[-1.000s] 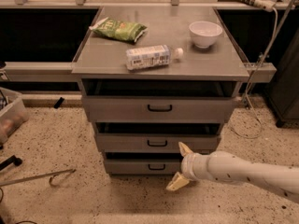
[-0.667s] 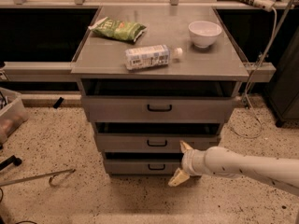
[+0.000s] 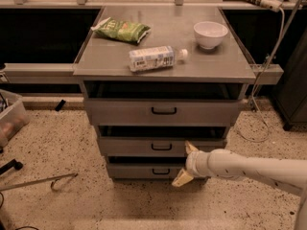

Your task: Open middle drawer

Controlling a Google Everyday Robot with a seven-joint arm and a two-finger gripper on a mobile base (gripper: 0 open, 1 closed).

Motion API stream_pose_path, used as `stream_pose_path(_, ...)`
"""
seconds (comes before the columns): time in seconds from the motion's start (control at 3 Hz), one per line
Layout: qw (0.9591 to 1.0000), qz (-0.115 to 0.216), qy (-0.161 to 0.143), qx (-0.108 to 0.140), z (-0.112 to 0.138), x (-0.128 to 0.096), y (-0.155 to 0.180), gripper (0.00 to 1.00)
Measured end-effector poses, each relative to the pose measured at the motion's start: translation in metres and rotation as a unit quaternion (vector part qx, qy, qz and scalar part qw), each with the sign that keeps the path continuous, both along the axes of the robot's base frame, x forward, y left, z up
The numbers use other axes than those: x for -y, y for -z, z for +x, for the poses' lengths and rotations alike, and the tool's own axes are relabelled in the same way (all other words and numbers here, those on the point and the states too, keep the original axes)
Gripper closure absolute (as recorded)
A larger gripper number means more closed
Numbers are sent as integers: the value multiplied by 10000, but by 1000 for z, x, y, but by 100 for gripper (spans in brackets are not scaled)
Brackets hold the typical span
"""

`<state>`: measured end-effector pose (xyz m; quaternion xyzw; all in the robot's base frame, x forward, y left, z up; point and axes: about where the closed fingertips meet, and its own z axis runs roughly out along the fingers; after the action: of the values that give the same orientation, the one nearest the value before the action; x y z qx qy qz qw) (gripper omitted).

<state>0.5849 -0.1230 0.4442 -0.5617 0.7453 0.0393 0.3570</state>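
Observation:
A grey metal cabinet has three drawers stacked under its flat top. The middle drawer (image 3: pixel 161 146) has a flat grey front with a small black loop handle (image 3: pixel 161 147). The top drawer (image 3: pixel 163 111) has the largest front, the bottom drawer (image 3: pixel 153 171) the smallest. My gripper (image 3: pixel 185 163) comes in from the right on a white arm (image 3: pixel 249 167). Its two cream fingers are spread open, one fingertip (image 3: pixel 190 147) touching or just in front of the middle drawer's front right of the handle, the other (image 3: pixel 181 178) by the bottom drawer. It holds nothing.
On the cabinet top (image 3: pixel 216 63) lie a green snack bag (image 3: pixel 122 30), a plastic bottle on its side (image 3: pixel 153 58) and a white bowl (image 3: pixel 210 34). A clear bin (image 3: pixel 9 119) stands at left, a metal rod (image 3: pixel 38 182) lies on the speckled floor, cables hang at right (image 3: pixel 268 71).
The gripper has moved slightly toward the middle drawer front. The drawers have not visibly moved.

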Motion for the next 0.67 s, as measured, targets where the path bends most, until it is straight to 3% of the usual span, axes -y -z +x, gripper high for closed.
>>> stream_pose_path(0.33,9998,-37,158,110,22,4,2,0)
stream_pose_path(0.67,9995,-70,306,45,41,14,14,0)
